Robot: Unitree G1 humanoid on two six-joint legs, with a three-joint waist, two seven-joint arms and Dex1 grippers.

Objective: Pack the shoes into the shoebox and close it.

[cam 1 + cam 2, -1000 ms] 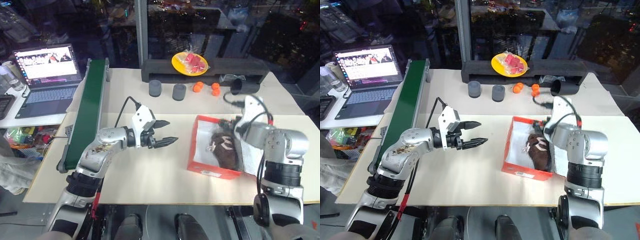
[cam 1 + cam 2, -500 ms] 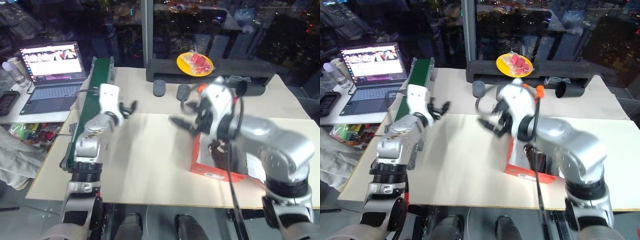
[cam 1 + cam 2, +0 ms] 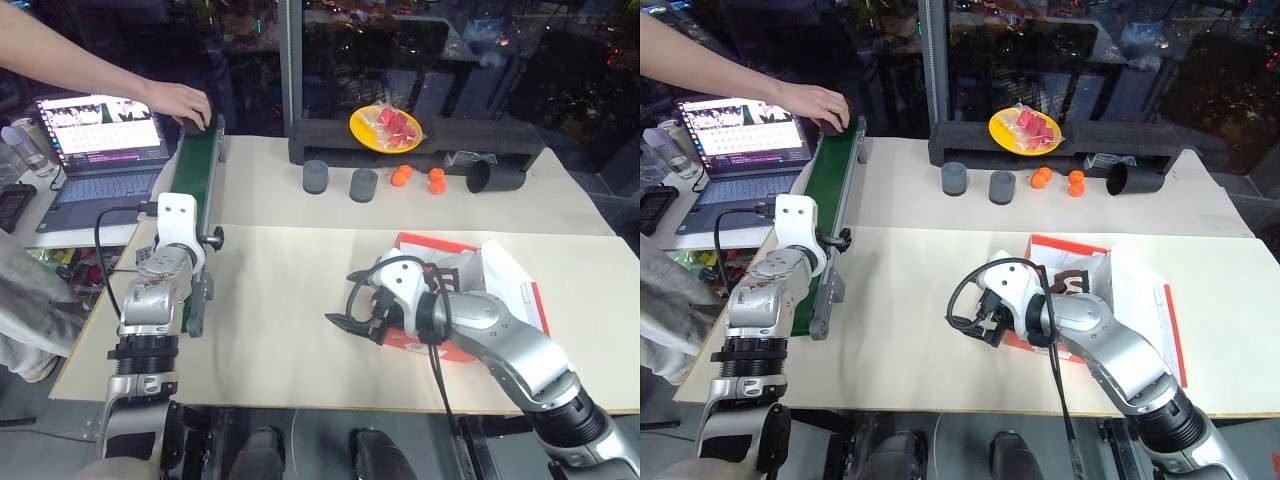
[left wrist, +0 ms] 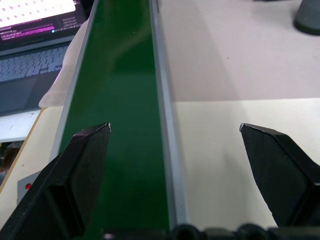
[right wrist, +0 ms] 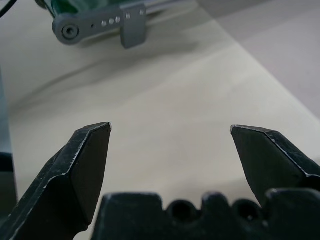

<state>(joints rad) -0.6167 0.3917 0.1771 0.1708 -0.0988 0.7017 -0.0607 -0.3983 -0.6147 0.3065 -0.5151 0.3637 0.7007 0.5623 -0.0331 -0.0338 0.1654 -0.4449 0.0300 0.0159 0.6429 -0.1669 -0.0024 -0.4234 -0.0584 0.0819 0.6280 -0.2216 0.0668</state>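
Right of centre on the pale table sits the red-orange shoebox, lid open, its white inside showing, with tissue paper hanging over its right side. Something dark with white marks lies inside, one shoe, mostly hidden behind the right arm.

Just beside the box's near left corner hangs the right gripper, fingers spread wide with nothing between them; its wrist view looks across bare tabletop toward the grey end of the conveyor. Well apart, at the table's left edge, the left gripper is also spread wide and empty, poised over the green conveyor belt that runs along that side.

Farther back, two dark grey cylinders stand near three small orange balls, and a black cup lies on its side. Behind them a long black tray carries a yellow plate of red pieces.

Left of the table an open laptop glows on a lower white desk. A person's hand rests on the far end of the conveyor. Dark glass with city lights closes off the room behind.
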